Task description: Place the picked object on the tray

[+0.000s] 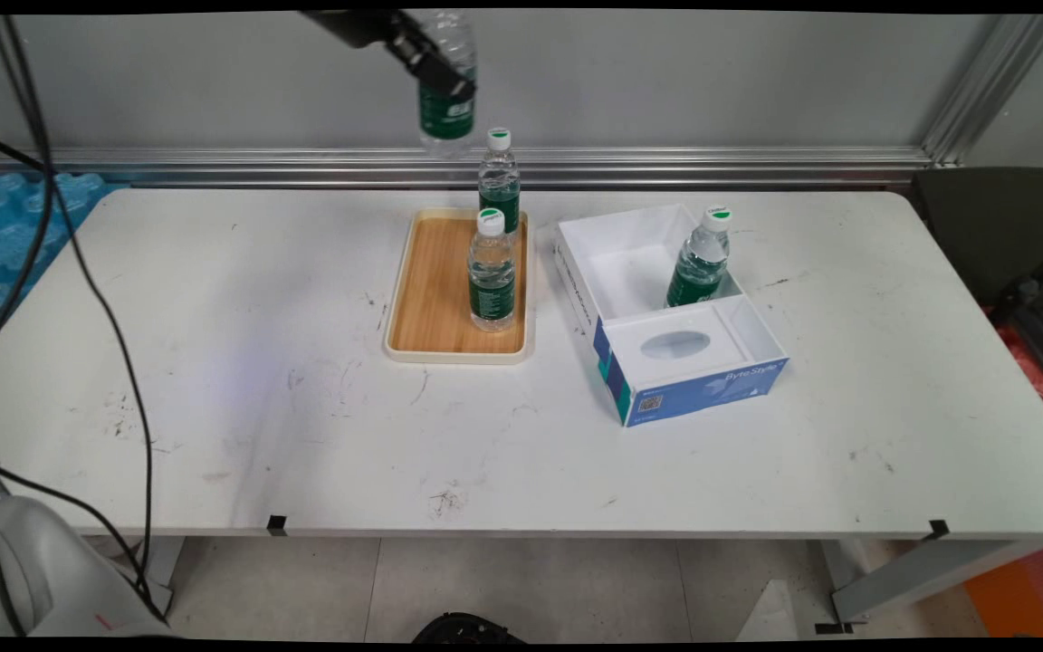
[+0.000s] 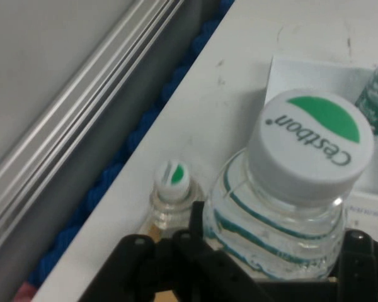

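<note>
My fingers (image 2: 268, 251) clench a water bottle (image 1: 445, 100) high over the tray (image 1: 426, 299), clearing its two upright bottles (image 1: 492, 272).

White table (image 1: 214, 362) — tray (image 1: 422, 299), box (image 1: 712, 380)

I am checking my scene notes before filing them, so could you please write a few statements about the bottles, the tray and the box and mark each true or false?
1. The black two-finger end effector holds a clear green-labelled plastic water bottle in the air. True.
2. Three bottles stand on the wooden tray with the cream rim. False: two stand there, the front bottle and the rear bottle.
3. The open white and blue cardboard box contains one leaning bottle. True.
4. The box lies left of the tray in the main view. False: it lies to the right.
</note>
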Motion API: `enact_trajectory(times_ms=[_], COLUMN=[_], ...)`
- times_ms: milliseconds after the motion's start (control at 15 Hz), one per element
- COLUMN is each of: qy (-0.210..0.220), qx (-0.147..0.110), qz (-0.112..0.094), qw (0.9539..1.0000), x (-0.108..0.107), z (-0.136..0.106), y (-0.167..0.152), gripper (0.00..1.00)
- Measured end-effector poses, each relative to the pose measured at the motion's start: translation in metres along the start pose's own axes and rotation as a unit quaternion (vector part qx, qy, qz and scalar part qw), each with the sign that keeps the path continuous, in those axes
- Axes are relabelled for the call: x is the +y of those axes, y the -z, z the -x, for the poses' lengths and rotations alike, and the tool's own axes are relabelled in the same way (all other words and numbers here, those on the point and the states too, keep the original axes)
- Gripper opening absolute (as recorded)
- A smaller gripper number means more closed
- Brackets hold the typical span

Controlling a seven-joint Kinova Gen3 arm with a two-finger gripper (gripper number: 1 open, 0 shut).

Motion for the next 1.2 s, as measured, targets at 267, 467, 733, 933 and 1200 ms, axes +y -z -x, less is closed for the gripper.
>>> enact_trajectory(times_ms=[267, 467, 733, 933, 1200], qy=[0.013, 0.018, 0.019, 0.018, 0.016], qx=[-0.002, 0.000, 0.001, 0.003, 0.008], qz=[-0.002, -0.003, 0.001, 0.006, 0.013], qw=[0.9999, 0.9998, 0.9998, 0.9998, 0.9998], x=[-0.014, -0.020, -0.032, -0.038, -0.044], z=[0.042, 0.060, 0.090, 0.105, 0.121], y=[0.004, -0.002, -0.022, -0.040, -0.072], gripper=[0.00, 0.00, 0.00, 0.00, 0.00])
